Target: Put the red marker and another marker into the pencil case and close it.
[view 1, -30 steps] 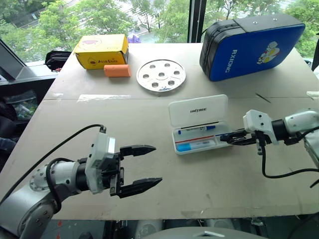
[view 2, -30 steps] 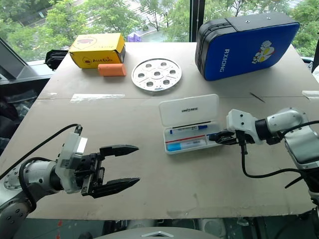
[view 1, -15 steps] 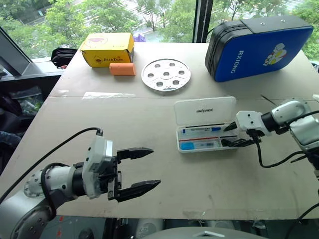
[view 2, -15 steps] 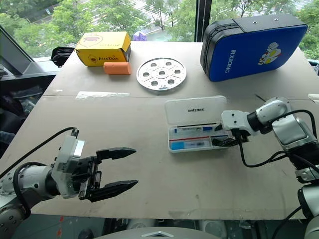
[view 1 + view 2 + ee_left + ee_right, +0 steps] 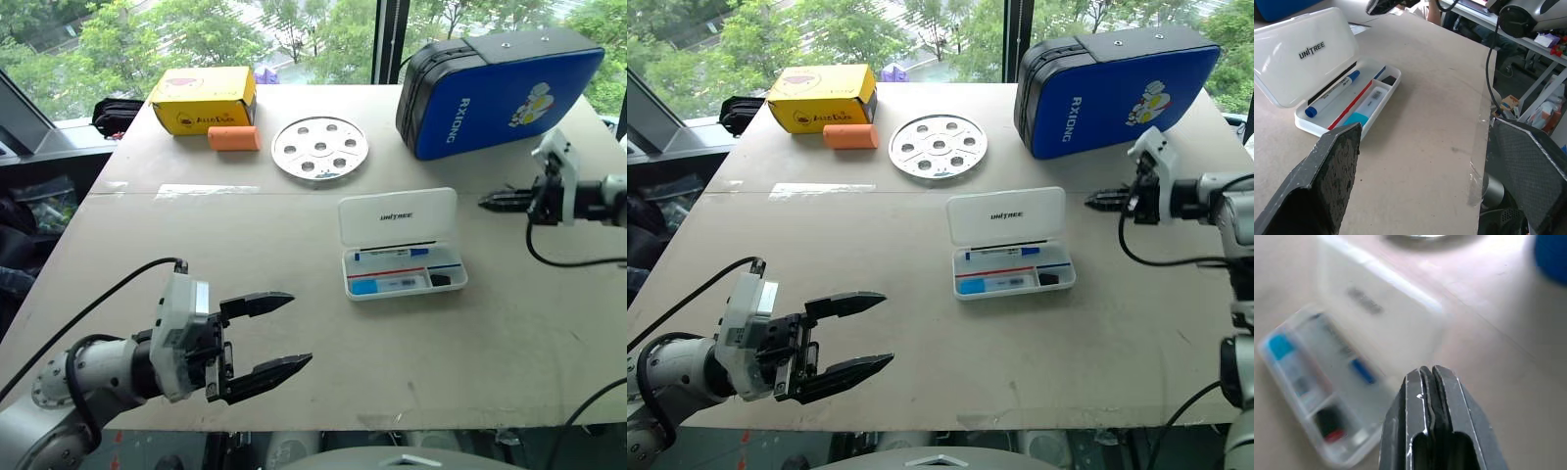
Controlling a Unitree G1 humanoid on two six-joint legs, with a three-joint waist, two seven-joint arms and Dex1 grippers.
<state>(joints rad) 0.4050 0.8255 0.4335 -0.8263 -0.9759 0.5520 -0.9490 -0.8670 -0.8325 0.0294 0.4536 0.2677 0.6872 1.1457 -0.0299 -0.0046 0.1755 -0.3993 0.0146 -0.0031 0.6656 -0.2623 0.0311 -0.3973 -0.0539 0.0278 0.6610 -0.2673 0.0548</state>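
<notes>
Fingers of the right gripper (image 5: 1097, 201) are pressing together with nothing between them, hovering above the counter (image 5: 294, 235) just beside the right end of the pencil case's raised lid (image 5: 398, 215), clear of it. Fingers of the left gripper (image 5: 272, 335) are standing wide apart and holding nothing, low over the near left part of the counter, well apart from the case and pointing toward the robot's right.

The pencil case (image 5: 404, 271) is lying open near the middle of the counter, a little to the right, its white lid with the black lettering tilting back on the far side. Inside the tray, a marker with a blue cap (image 5: 1332, 94) is lying along the hinge side, a thin red strip (image 5: 1352, 105) is lying lengthwise next to it, and a white piece with a light blue end (image 5: 1365, 107) is sitting in the near compartment. A small dark item (image 5: 441, 279) is occupying the right end of the tray.

Farther out, a large blue padded case (image 5: 495, 88) is standing at the far right corner. A round metal disc with holes (image 5: 319, 148) is lying at the far middle, and an orange block (image 5: 233, 138) is touching the front of a yellow box (image 5: 201, 99) at the far left.
</notes>
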